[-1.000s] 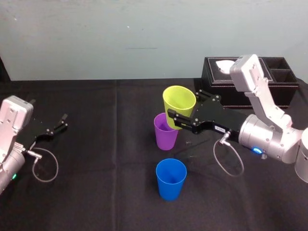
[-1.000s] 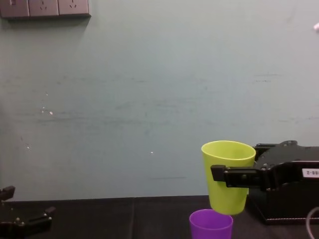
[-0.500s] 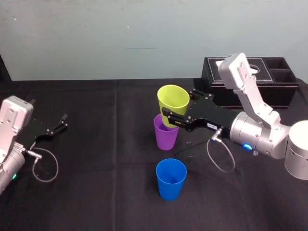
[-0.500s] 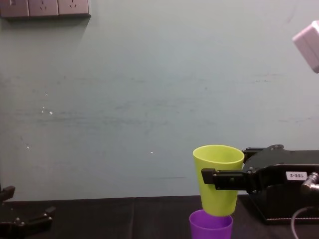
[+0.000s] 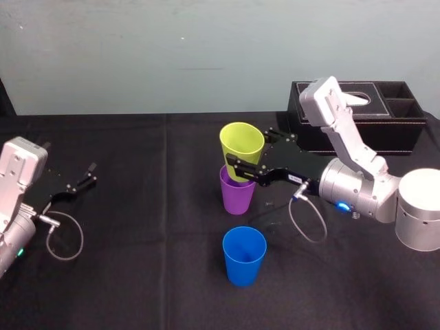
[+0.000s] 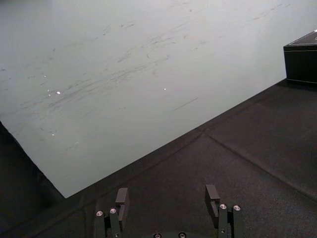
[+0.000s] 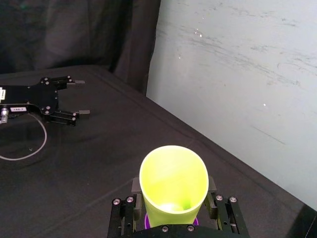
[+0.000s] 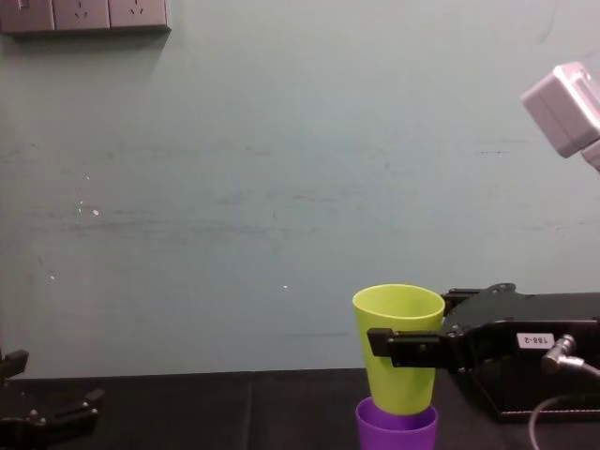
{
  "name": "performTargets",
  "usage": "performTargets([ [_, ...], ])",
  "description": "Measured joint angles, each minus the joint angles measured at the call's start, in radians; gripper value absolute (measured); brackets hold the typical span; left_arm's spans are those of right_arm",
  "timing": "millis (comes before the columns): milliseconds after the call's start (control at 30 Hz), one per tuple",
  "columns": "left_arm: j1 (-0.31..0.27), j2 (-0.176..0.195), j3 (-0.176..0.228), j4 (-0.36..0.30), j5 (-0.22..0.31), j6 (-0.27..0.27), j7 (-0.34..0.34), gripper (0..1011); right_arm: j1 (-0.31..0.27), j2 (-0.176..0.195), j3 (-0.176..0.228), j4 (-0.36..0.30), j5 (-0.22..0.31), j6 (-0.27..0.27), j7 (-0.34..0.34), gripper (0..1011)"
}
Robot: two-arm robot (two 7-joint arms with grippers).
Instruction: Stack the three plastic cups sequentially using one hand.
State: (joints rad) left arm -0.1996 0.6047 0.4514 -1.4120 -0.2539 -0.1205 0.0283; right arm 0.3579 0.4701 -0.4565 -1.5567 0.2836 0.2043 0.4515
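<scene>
Head view: a smooth, tapered yellow-green plastic cup [image 5: 242, 144] is clamped between the black fingers of the right gripper [image 5: 249, 147], its base at the mouth of the upright purple plastic cup [image 5: 237, 197]. A bright blue plastic cup [image 5: 244, 256] stands apart, nearer the robot. The first nesting is judged under way; straight lowering, then release, is called for. The left gripper [image 6: 166, 190] is parked at the left, fingers apart.

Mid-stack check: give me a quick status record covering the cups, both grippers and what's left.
purple cup: upright on the table
yellow-green cup: held upright, base just entering the purple cup's mouth, not seated
blue cup: upright, alone, nearer the robot
right gripper: shut on yellow-green cup
left gripper: open, parked at the table's left
remaining: seat yellow-green, then stack blue
</scene>
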Motion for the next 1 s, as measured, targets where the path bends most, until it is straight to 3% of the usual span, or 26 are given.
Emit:
performTargets([
  [1000,0.0,0.0,0.0,0.0,0.0,0.0,0.0,1010,0.011,-0.026,-0.002,0.05,-0.023,-0.007,0.006,734],
])
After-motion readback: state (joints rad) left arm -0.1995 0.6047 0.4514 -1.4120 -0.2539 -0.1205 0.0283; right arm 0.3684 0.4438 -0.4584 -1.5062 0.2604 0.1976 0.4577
